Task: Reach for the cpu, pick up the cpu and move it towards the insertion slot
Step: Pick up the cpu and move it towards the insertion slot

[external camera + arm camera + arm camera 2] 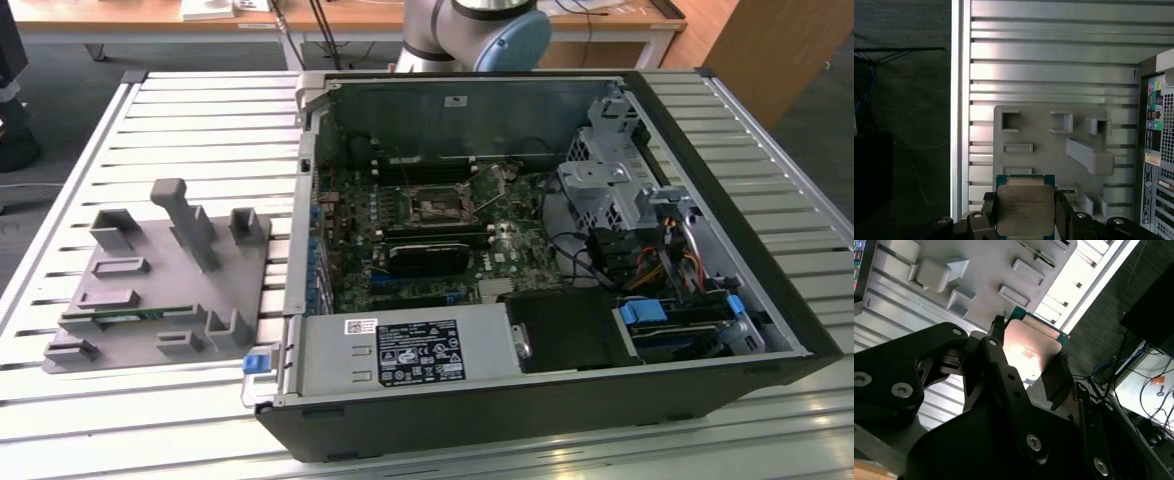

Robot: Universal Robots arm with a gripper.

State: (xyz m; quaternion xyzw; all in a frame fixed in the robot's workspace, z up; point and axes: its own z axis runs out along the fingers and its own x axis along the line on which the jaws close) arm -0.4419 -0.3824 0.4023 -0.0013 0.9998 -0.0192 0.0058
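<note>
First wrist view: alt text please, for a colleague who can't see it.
The pincer grips the cpu by two opposite edges, its silvery top facing the camera. Beyond it lies the grey plastic fixture on the slatted metal table, with the computer case beside the fixture.

Slatted metal table (pixel 134 420), grey plastic fixture (pixel 147 300) beside open computer case (pixel 534 420)
</note>
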